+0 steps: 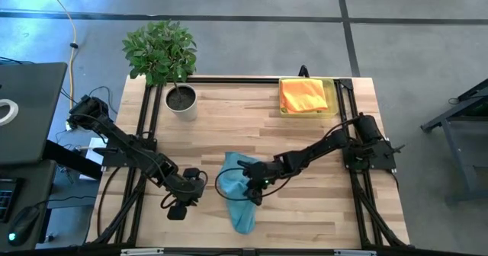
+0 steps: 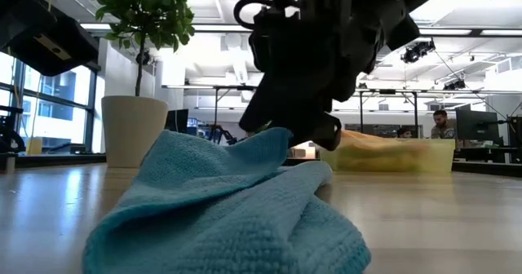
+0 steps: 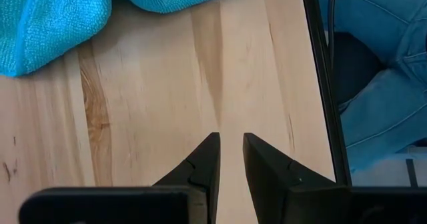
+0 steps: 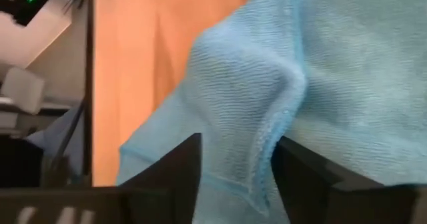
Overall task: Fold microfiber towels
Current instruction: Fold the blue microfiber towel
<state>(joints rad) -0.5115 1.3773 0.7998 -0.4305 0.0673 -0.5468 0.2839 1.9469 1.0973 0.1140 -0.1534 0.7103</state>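
Note:
A light blue microfiber towel (image 1: 238,195) lies crumpled on the wooden table near its front edge, rumpled into ridges (image 2: 228,209). My right gripper (image 1: 252,186) reaches into the towel's far part from the table's right, slanting down. Its fingers stand open on either side of a raised fold (image 4: 267,117). My left gripper (image 1: 183,201) waits left of the towel above bare wood. Its fingers (image 3: 230,151) are a narrow gap apart, with nothing between them. An orange towel (image 1: 303,94) lies in the yellow tray (image 1: 334,104) at the back right. My right gripper has a raised fold of the blue towel, with a hemmed edge (image 4: 270,151), between its two open fingers (image 4: 180,164). The fingers come slanting down from the table's right. I cannot tell whether they touch the cloth. The towel rests on the table.
A potted plant (image 1: 181,98) stands at the back left. Bare wood (image 1: 229,126) stretches between the pot, the tray and the blue towel. A person's jeans (image 3: 380,64) show beyond the table's near edge. More people sit far off in the room (image 2: 444,125).

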